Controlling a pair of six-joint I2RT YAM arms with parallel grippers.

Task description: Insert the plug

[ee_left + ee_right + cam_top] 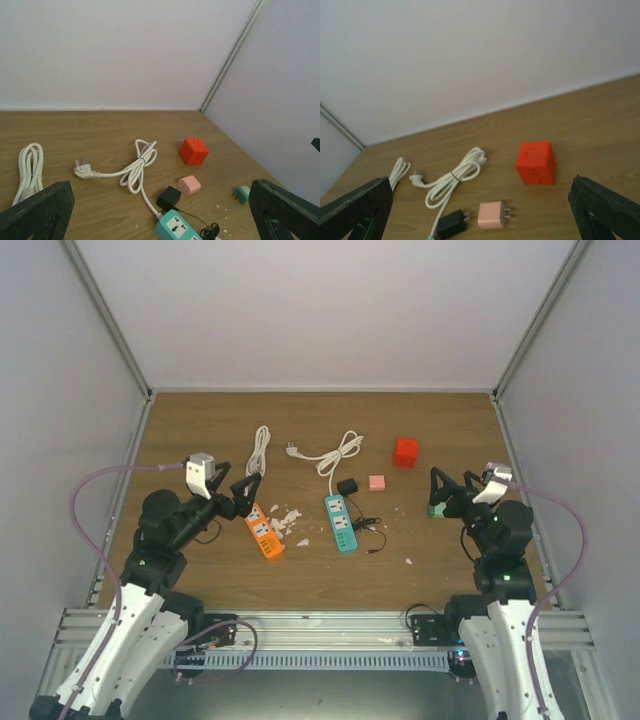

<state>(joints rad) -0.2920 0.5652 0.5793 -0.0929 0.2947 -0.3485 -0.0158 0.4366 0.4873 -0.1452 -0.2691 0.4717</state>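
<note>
The plug (348, 487) is a small black boxy adapter lying on the wooden table just beyond the teal power strip (341, 523). Its thin black wire (368, 527) trails to a tangle on the strip's right. In the left wrist view the plug (169, 198) lies ahead between the spread fingers (40, 212). In the right wrist view the plug (451, 225) shows at the bottom with its prongs pointing right. My left gripper (235, 488) hovers open over the orange power strip (265, 530), holding nothing. My right gripper (452, 488) is open at the right, above a small green adapter (437, 508).
A pink adapter (377, 482) lies right of the plug, and a red cube socket (405, 452) sits farther back. The teal strip's coiled white cord (340, 455) and a second white cord bundle (259, 450) lie toward the back. White scraps litter the middle. Walls enclose three sides.
</note>
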